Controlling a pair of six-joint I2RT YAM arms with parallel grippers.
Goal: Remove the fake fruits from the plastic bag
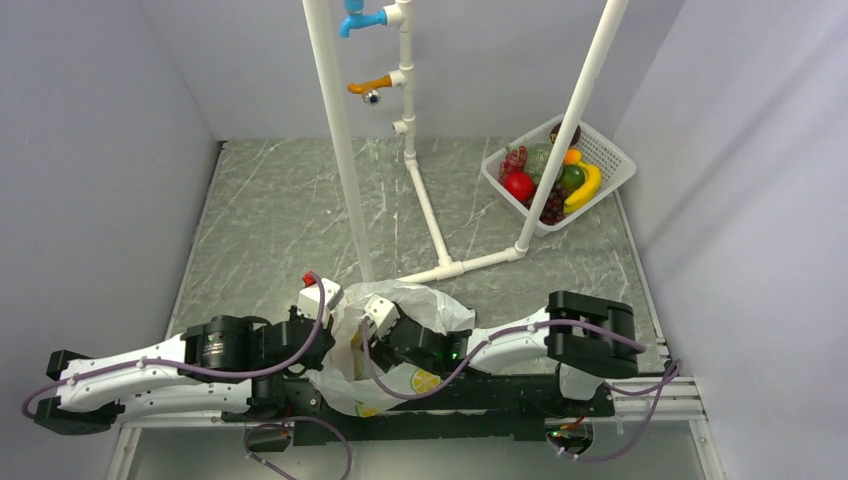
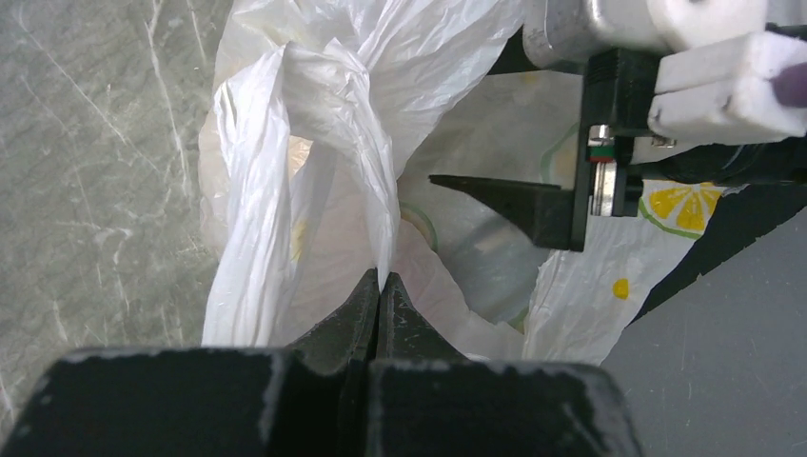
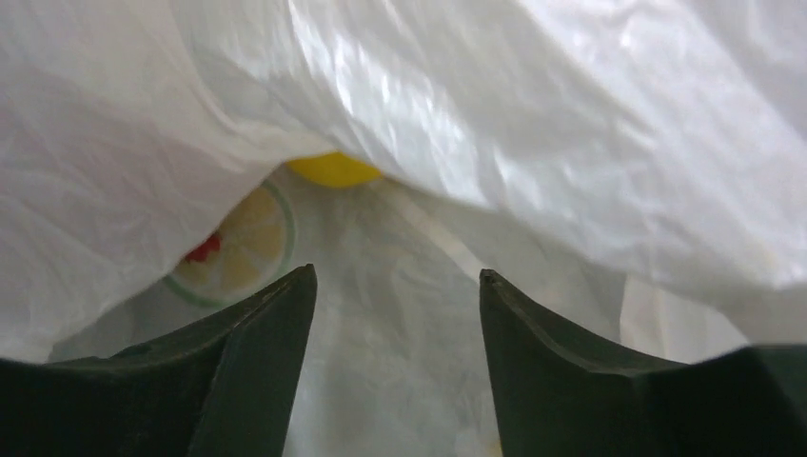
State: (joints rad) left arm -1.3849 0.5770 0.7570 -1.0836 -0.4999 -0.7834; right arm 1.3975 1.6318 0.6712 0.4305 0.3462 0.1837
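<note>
My left pincer (image 2: 381,283) is pressed fully together on a twisted fold of the plastic bag (image 2: 314,95), holding that gathered strip of film up at the bag's left side. The bag lies crumpled at the near edge of the grey marbled worktop (image 1: 270,210), just in front of my two bases, its lemon-slice print showing. My right pincer (image 3: 398,278) stands partly open inside the bag's mouth, its two dark jaws apart with only white film behind the gap (nothing I can see is caught between them).

Past those tips, under a hanging fold, a yellow fruit (image 3: 333,169) peeks out deep in the bag. A small red patch (image 3: 202,249) shows through the film to its lower left, beside a printed lemon slice; I cannot tell what that red is.

In the worktop's far right corner a white basket (image 1: 612,150) holds other fruits, among them a red apple (image 1: 518,186) and a banana (image 1: 586,187), well apart from the bag. A white pipe frame (image 1: 340,150) stands between.
</note>
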